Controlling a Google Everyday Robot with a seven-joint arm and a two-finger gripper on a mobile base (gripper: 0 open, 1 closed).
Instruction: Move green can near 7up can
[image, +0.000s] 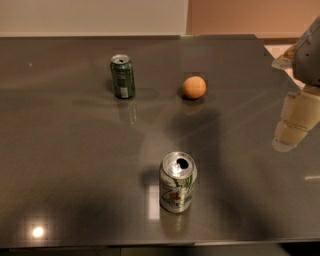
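One green can (122, 76), one 7up can (177, 182), one orange (194, 87), and one gripper (294, 125) at the right edge of the table (60, 150).

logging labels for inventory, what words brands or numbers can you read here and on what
None can be read.
green can: side print too blurred.
7up can: green streaks and a red-orange mark, no legible letters.
gripper, at the right edge, away from both cans: no marking visible.

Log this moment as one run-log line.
green can: upright, far left | 7up can: upright, near front | orange: right of green can | gripper: right edge of view, away from both cans | stage: green can not yet grasped
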